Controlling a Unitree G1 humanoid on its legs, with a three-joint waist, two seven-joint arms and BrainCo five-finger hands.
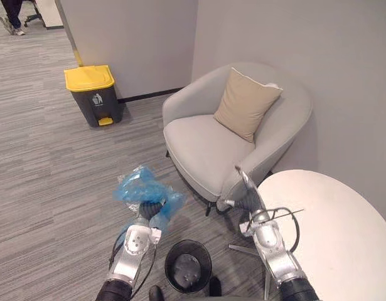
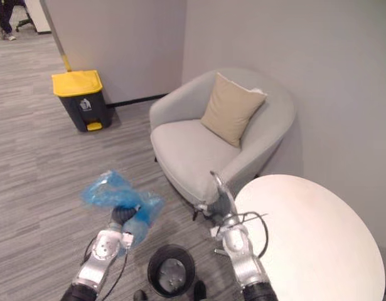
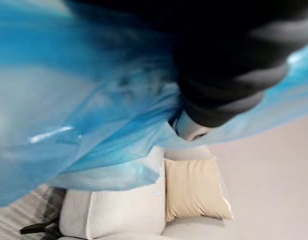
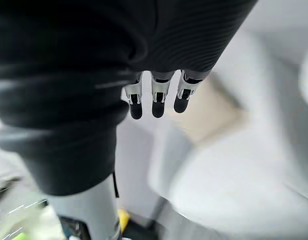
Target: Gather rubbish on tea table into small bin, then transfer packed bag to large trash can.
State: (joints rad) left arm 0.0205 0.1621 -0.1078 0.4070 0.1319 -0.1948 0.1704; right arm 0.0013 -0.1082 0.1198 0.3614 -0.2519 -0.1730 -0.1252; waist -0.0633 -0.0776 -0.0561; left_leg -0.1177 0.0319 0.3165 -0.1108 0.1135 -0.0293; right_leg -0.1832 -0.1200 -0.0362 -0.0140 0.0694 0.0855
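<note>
A crumpled blue plastic bag [image 1: 142, 188] hangs in the air above the grey carpet, bunched round my left hand [image 1: 152, 210], which is shut on it. Up close, the blue bag [image 3: 88, 110] wraps over the hand's dark cover [image 3: 229, 65]. Just below stands the small black bin [image 1: 187, 266], with no liner and pale bits at its bottom. The large trash can [image 1: 92, 94], dark with a yellow lid, stands by the wall at the far left. My right hand [image 1: 248, 195] is open, its fingers [image 4: 156, 100] straight, between the armchair and the round white tea table [image 1: 331, 232].
A light grey armchair [image 1: 199, 147] with a beige cushion [image 1: 246, 103] stands against the wall ahead. A person's legs [image 1: 10, 15] show at the far upper left. Grey carpet stretches between me and the large can.
</note>
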